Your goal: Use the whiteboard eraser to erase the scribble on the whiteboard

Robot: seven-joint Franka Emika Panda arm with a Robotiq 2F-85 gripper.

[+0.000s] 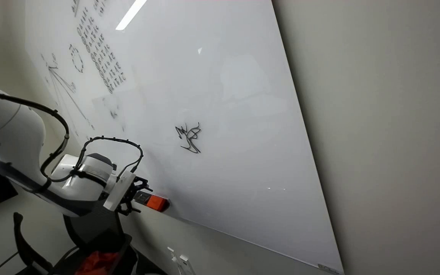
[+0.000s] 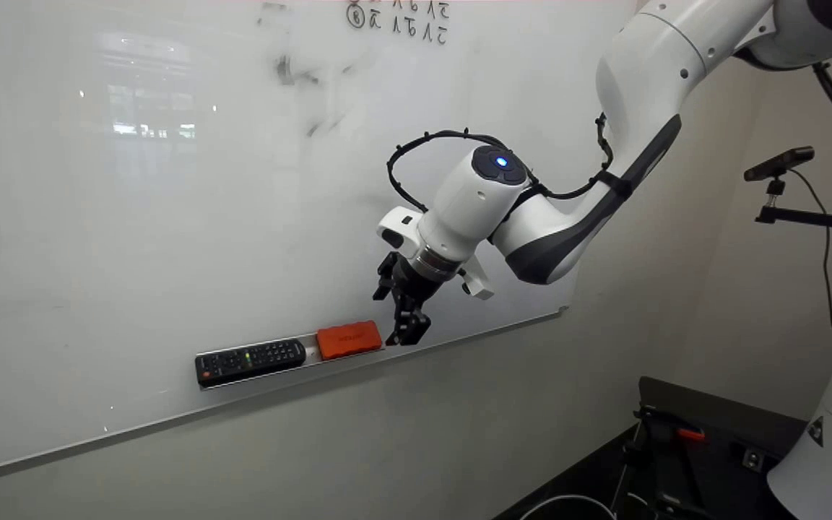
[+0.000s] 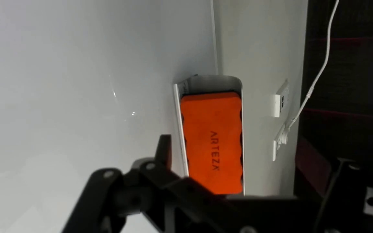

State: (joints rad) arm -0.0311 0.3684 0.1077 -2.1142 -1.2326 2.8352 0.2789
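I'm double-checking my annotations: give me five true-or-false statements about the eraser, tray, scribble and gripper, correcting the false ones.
1. The orange eraser lies in the tray. True.
2. The gripper is shut on the eraser. False: the gripper is open.
3. A remote control lies in the same tray. True.
4. The eraser touches the scribble. False: the scribble is on the whiteboard, apart from the eraser.
5. The eraser is marked ARTEZA. True.

We see the orange-red eraser [image 3: 210,142] lying lengthwise at the lower edge of the glossy whiteboard [image 1: 250,164]; the black tangled scribble [image 1: 189,137] stands well above this edge.
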